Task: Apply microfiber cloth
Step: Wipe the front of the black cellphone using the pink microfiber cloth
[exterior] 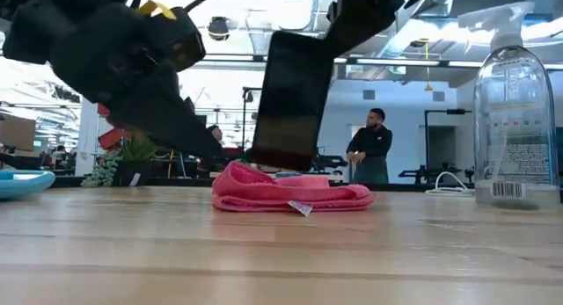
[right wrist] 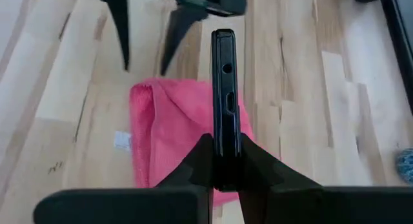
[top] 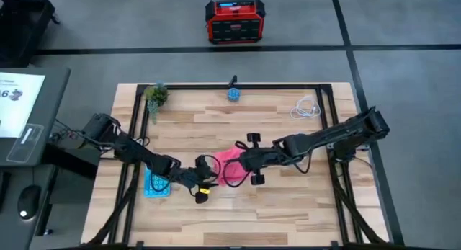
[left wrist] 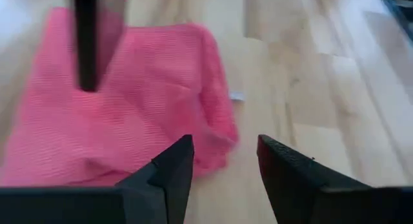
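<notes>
Both arms are dark, near-black, built of slim jointed segments with bulkier housings at the joints. The left arm (top: pixel 122 145) carries a yellow marking at its wrist, seen in the high and low views, and dark cables loop beside its forward segments. The right arm (top: pixel 324 138) ends in a wrist section with two black round knobs projecting to either side; a dark cable loop hangs beneath it. The left gripper (left wrist: pixel 222 169) has two matte black wedge-shaped fingers tapering to blunt tips. The right gripper (right wrist: pixel 226 153) has matching black tapered fingers on a broad black crossbar.
</notes>
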{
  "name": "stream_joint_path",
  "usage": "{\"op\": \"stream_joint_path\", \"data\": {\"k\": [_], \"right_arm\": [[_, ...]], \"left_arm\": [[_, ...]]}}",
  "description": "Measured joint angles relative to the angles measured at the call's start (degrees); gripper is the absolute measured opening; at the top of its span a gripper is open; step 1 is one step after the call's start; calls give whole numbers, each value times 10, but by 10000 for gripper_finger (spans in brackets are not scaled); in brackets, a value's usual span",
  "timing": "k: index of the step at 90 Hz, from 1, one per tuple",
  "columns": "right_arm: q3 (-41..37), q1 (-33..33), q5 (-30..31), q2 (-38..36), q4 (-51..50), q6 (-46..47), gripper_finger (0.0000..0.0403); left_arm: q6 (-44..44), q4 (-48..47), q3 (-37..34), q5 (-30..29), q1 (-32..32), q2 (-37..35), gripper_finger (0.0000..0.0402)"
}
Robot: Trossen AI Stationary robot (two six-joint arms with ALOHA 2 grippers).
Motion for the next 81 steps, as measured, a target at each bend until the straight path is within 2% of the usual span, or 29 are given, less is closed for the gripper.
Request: {"op": "stream_joint_path", "data": {"k": [11, 23, 35, 47, 56, 67, 73, 81], "right_arm": [[0, 0, -23, 21, -3, 0, 24], [0, 2, -23, 33, -7, 0, 24], [0, 2, -15, 29, -8, 0, 24], [0, 3, 4, 23, 5, -5, 24], [0, 2, 3, 26, -2, -4, 24], [0, -1, -25, 39, 3, -6, 24], [1, -3, -36, 46, 6, -7, 25], [3, -4, -42, 51, 11, -7, 25]], "left_arm": [[10, 82, 0, 26, -1, 60, 150], [1, 96, 8, 49, -2, 99, 150], [18, 71, 22, 95, -7, 83, 150], [34, 13, 37, 92, -12, 25, 150], [36, -56, 39, 62, -18, -22, 150], [31, -122, 39, -52, -26, -66, 150], [39, -127, 36, -93, -26, -68, 150], [75, -82, 36, -99, -19, -54, 150]]}}
